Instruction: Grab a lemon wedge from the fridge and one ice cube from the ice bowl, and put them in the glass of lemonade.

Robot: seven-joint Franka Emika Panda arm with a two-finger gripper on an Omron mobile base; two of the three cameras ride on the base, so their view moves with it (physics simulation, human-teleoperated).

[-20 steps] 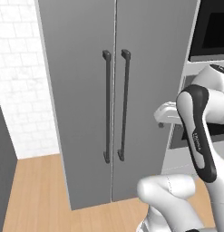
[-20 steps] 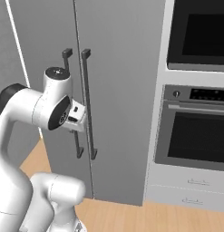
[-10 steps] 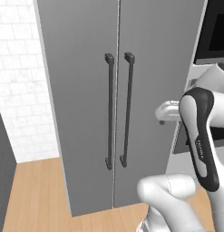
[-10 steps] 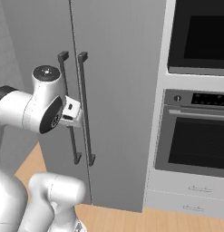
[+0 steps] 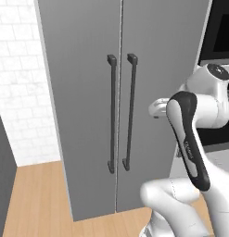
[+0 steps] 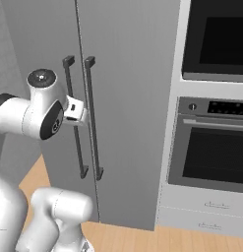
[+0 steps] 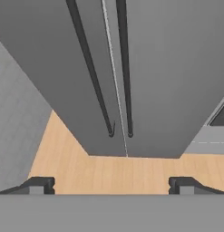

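White brick wall stands at the far left. Next to it rises the fridge, upright, both doors shut, its long axis vertical. Its two dark bar handles run straight up and down either side of the centre seam. The claw hangs before them, tips spread wide, gripping nothing. Rightmost sits the oven.

The fridge is smooth matt grey, its handles dark matt, above a pale wood-grain floor.
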